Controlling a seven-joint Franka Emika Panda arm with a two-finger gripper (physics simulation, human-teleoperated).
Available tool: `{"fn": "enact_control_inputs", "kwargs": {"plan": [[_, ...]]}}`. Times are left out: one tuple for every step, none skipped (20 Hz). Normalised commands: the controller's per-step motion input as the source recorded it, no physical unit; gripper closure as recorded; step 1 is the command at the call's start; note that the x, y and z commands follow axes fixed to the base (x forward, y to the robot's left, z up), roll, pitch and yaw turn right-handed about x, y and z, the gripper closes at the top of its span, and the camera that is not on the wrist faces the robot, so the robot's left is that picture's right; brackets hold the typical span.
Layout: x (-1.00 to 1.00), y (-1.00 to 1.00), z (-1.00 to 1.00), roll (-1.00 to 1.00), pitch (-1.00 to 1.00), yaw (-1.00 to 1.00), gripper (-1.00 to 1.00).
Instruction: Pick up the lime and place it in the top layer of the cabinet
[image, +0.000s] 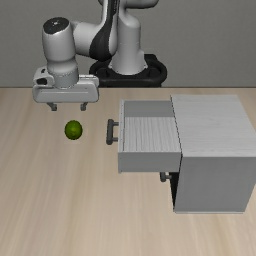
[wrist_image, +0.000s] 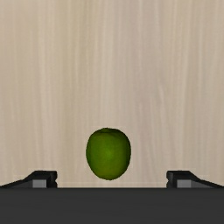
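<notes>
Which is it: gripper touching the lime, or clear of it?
Apart. The wrist view shows bare table between the lime and each fingertip of the open gripper; in the exterior view the gripper sits above the lime.

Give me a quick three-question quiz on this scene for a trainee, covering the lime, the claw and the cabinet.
1. Multiple choice: where is the lime lying? A) on the table; B) inside the drawer; C) on the cabinet's roof.
2. True or false: the claw is shut on the lime.
3. Fill in the blank: the top drawer of the cabinet is pulled ____.

Key: 1) A. 2) False: the claw hangs open above the lime, and its fingers are clear of it. 3) open.
</notes>
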Motion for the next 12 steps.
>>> {"fn": "enact_control_inputs", "kwargs": {"plan": [[0.00, 0.00, -1.00, 0.00, 0.00, 0.00, -1.00], [0.00, 0.00, -1.00, 0.00, 0.00, 0.00, -1.00], [0.00, 0.00, -1.00, 0.00, 0.00, 0.00, -1.00], [0.00, 0.00, -1.00, 0.00, 0.00, 0.00, -1.00], [0.00, 0.00, -1.00, 0.00, 0.00, 0.00, -1.00], [0.00, 0.00, -1.00, 0.00, 0.00, 0.00, -1.00], [0.00, 0.00, -1.00, 0.00, 0.00, 0.00, -1.00], [0.00, 0.00, -1.00, 0.00, 0.00, 0.00, -1.00], [0.00, 0.00, -1.00, 0.00, 0.00, 0.00, -1.00], [0.00, 0.00, 0.00, 0.00, 0.00, 0.00, 1.00], [0.00, 0.00, 0.00, 0.00, 0.00, 0.00, 1.00], [0.00, 0.00, 0.00, 0.00, 0.00, 0.00, 1.00]]}}
